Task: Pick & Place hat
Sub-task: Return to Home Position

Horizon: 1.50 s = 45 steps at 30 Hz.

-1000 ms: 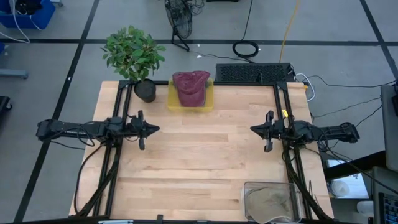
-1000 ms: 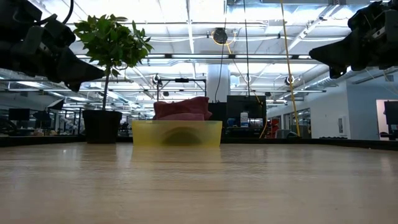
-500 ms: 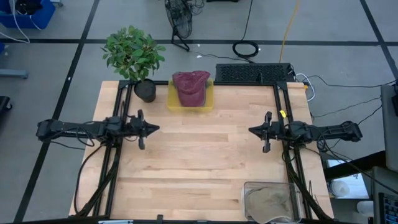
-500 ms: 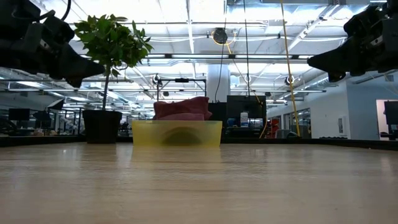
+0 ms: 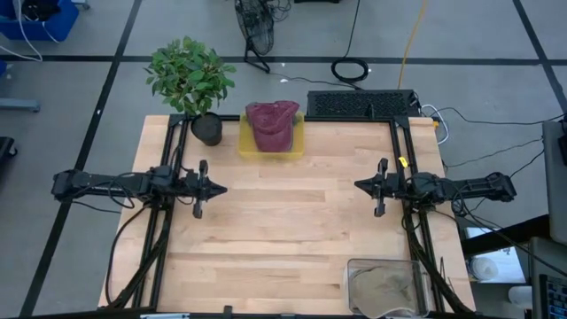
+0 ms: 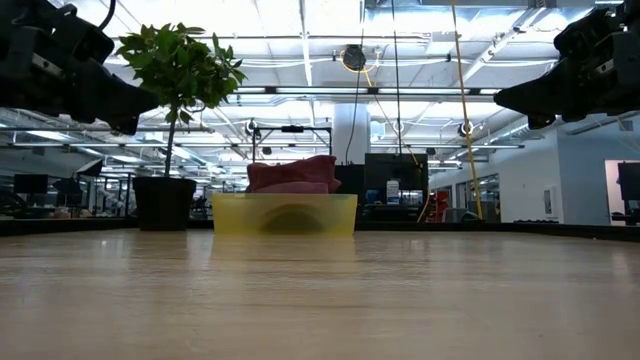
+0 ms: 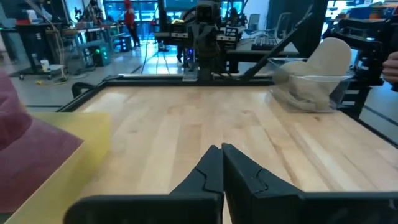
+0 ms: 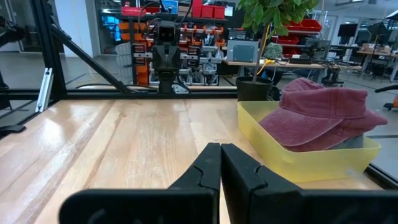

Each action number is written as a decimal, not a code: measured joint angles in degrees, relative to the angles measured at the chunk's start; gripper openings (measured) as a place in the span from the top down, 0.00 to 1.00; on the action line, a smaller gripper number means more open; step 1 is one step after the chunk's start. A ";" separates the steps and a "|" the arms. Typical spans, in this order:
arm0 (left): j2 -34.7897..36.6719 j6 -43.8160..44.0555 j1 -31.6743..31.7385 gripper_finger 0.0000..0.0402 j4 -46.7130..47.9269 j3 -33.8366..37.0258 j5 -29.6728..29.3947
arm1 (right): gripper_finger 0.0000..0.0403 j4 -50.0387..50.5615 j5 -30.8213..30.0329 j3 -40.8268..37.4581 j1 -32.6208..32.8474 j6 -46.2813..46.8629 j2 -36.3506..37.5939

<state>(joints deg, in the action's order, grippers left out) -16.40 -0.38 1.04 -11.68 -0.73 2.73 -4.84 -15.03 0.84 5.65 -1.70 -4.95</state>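
Observation:
A maroon hat lies in a yellow tray at the table's far edge, near the middle. It also shows in the right wrist view and the low view. My left gripper hovers shut and empty over the table's left side, pointing right; its shut fingers show in the left wrist view. My right gripper hovers shut and empty over the table's right side, pointing left; it also shows in its wrist view. Both are well clear of the hat and above the tabletop.
A potted plant stands at the far left corner, beside the tray. A clear container holding a beige hat sits at the near right corner. Bare wood lies between the two grippers.
My left gripper has shifted a little toward the table's near edge. My right gripper has dipped a little. Both stay shut, and the hat has not moved.

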 joint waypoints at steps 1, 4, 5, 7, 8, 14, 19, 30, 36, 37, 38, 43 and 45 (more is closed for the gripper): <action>-0.02 0.06 0.00 0.98 0.02 0.00 -0.41 | 1.00 0.00 0.00 0.00 0.00 -0.01 0.00; -0.02 0.09 0.00 0.98 0.52 0.00 -1.12 | 1.00 -0.05 -0.02 0.00 0.00 -0.07 0.00; -0.02 0.10 0.00 0.98 0.89 0.00 -1.27 | 1.00 -0.05 -0.02 0.00 0.00 -0.07 0.00; -0.02 0.43 0.00 0.99 0.91 0.00 -1.30 | 1.00 -0.05 0.00 0.00 0.00 -0.06 0.00; -0.02 0.51 0.00 0.99 0.87 0.00 -1.30 | 1.00 -0.05 0.02 0.00 0.00 0.08 0.00; -0.02 0.61 0.00 0.93 0.90 0.00 -1.32 | 1.00 -0.18 0.07 0.00 0.00 1.15 0.00; -0.02 0.66 0.00 0.88 0.88 0.00 -1.32 | 1.00 -0.31 0.09 0.00 0.00 1.00 0.00; -0.02 0.66 0.00 0.86 0.90 0.00 -1.36 | 1.00 -0.33 0.12 -0.02 0.01 1.01 0.00; -0.02 0.64 0.00 0.86 0.87 0.00 -1.36 | 1.00 -0.33 0.13 -0.02 0.02 1.03 0.00; -0.02 0.64 0.00 0.86 0.90 0.02 -1.37 | 1.00 -0.33 0.13 -0.02 0.00 1.01 0.00; -0.02 0.65 0.00 0.86 0.88 0.02 -1.39 | 1.00 -0.33 0.15 -0.02 0.01 1.01 0.00; -0.02 0.64 0.00 0.86 0.87 0.02 -1.39 | 1.00 -0.33 0.15 -0.02 0.02 1.02 0.00; -0.02 0.64 0.00 0.86 0.87 0.02 -1.39 | 1.00 -0.35 0.15 -0.02 0.00 1.01 0.00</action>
<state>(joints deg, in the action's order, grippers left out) -16.43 0.25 1.04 -10.81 -0.71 1.34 -5.19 -14.87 0.82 5.65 -0.69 -4.95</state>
